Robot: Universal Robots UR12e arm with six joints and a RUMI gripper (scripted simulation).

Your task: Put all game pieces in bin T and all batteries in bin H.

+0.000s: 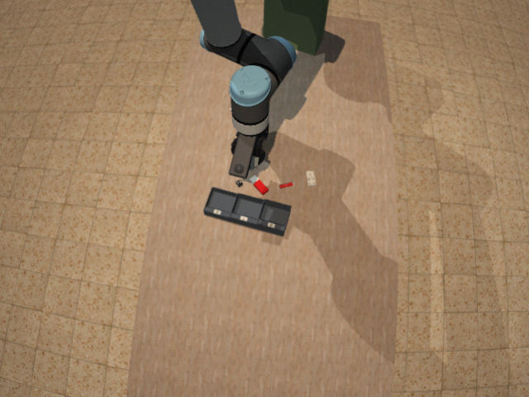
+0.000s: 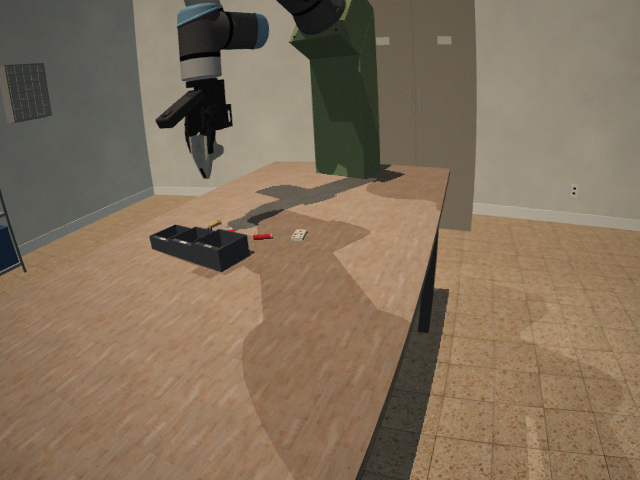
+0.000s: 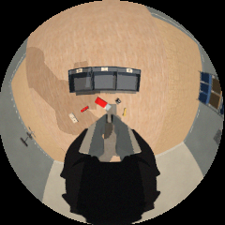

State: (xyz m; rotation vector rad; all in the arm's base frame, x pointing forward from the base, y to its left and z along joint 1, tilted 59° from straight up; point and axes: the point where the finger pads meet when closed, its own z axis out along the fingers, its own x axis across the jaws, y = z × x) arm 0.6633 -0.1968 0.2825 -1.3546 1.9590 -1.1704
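Note:
My gripper (image 1: 257,165) (image 2: 205,169) (image 3: 109,114) is shut with nothing in it and hangs high above the table, behind the objects. A black row of three bins (image 1: 231,215) (image 2: 206,260) (image 3: 94,71) stands upright; its labels are too small to read. Just behind it lie a red-and-white block battery (image 1: 260,187) (image 3: 100,101), a small red cylinder battery (image 1: 285,184) (image 2: 263,236) (image 3: 84,109), a white domino (image 1: 311,178) (image 2: 298,235) (image 3: 72,117), a small black die (image 1: 238,183) (image 3: 118,100) and a thin yellow piece (image 2: 214,224) (image 3: 125,112).
The green robot base (image 1: 294,21) (image 2: 343,103) stands at the table's far end. The table's right edge (image 2: 413,310) drops to a tiled floor. All three bin compartments look empty.

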